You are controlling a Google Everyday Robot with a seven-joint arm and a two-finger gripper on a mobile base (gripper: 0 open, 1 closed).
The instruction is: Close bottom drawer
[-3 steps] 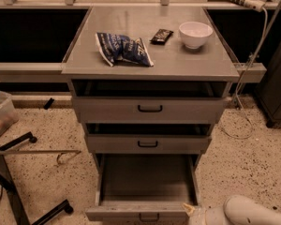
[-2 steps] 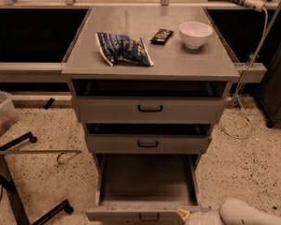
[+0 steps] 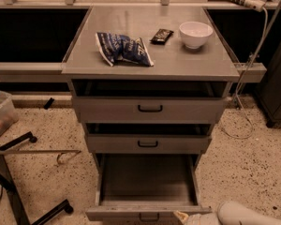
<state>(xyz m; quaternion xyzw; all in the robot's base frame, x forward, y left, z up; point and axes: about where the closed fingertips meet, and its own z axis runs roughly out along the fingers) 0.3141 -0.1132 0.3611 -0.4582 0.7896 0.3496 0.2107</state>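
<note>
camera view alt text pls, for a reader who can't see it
The bottom drawer of a grey three-drawer cabinet stands pulled far out, with the robot's claw at the right end of its front panel. On top sit a blue snack bag, a dark bar and a white bowl.

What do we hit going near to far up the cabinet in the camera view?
Gripper, at the right of the bottom drawer front panel → that drawer's open box → middle drawer → top drawer → cabinet top.
</note>
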